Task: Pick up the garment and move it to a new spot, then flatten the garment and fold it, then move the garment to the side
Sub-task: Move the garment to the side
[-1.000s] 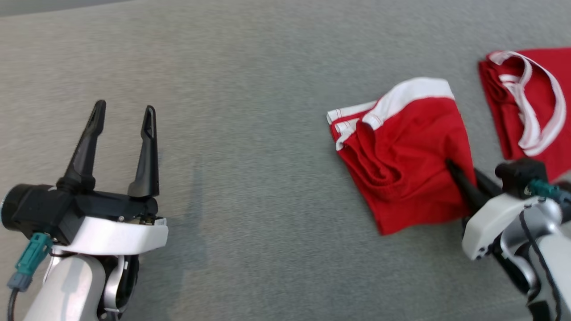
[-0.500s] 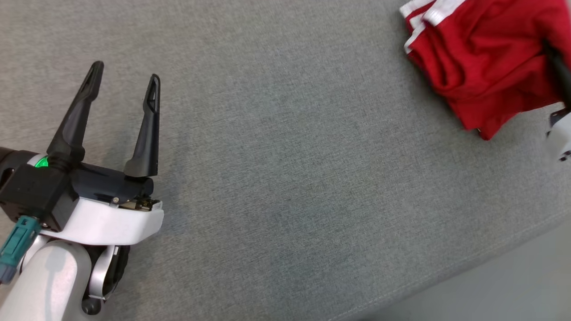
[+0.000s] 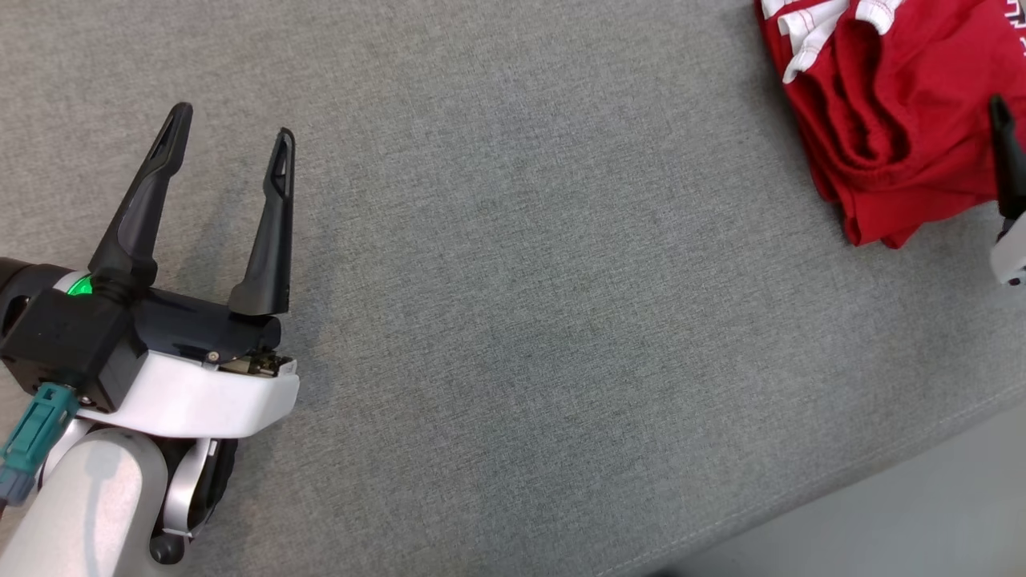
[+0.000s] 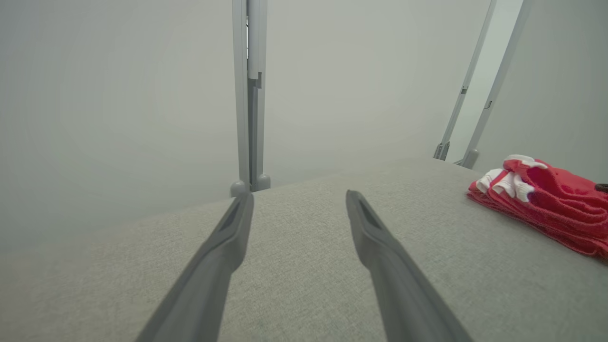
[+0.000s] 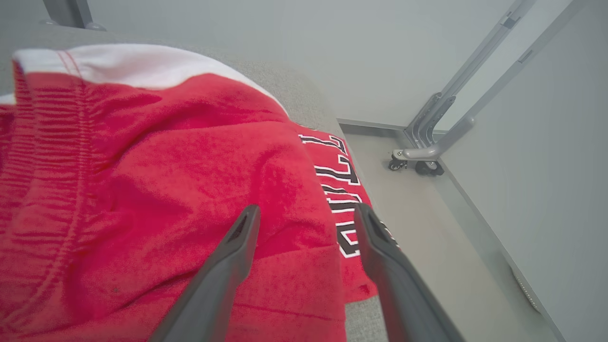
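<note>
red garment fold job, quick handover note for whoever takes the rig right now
Left gripper: open, empty, above the bare grey fabric surface.
Right gripper: open, fingers apart just over the red garment, holding nothing.
Red garment: folded, white trim showing, at the surface's right side near its edge, overlapping a lettered red garment.
Done: fold and move aside, by the look of it.
To do: probably only pulling the right arm clear.

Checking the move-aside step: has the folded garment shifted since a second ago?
Yes. The garment has slid to the robot's right: it lay apart from the lettered jersey and now overlaps its edge.
</note>
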`<state>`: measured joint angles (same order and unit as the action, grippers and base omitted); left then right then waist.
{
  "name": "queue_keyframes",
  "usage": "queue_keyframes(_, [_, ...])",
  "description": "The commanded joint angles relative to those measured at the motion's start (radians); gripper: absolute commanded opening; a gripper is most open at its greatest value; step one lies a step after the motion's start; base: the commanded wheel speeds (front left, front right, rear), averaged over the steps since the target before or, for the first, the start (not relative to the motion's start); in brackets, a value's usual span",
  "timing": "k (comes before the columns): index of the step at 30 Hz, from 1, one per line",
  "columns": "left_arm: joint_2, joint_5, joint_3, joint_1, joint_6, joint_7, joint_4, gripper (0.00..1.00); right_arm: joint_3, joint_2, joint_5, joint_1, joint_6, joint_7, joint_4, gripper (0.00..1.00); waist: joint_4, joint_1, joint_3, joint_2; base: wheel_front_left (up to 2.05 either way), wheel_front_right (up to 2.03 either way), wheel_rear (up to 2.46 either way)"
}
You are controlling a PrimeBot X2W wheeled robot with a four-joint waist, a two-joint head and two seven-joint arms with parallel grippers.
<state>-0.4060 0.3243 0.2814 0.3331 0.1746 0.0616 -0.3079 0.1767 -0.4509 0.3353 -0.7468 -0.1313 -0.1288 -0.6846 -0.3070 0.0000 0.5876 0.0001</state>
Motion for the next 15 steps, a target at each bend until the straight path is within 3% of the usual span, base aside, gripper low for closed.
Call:
queue_keyframes(1, [-0.002,-0.002,-0.002,0.006,0.003,0.004,0.004,1.00,-0.014,-0.002,0.011,-0.006,0.001,-0.019,-0.010,1.00,0.004,0.0000,-0.009,-0.0001,0.00,0.00,0.00])
queue_keyframes(7, [0.018,0.019,-0.009,-0.021,0.015,0.037,0.041,1.00,-0.118,0.029,0.040,0.032,0.001,-0.114,0.018,1.00,0.026,0.0000,-0.078,-0.0001,0.00,0.00,0.00])
queue_keyframes(15, [0.055,0.051,-0.029,-0.091,0.048,0.091,0.100,1.00,-0.216,0.139,-0.004,0.180,0.001,-0.133,0.281,1.00,0.100,0.0000,-0.194,-0.0001,0.00,0.00,0.00])
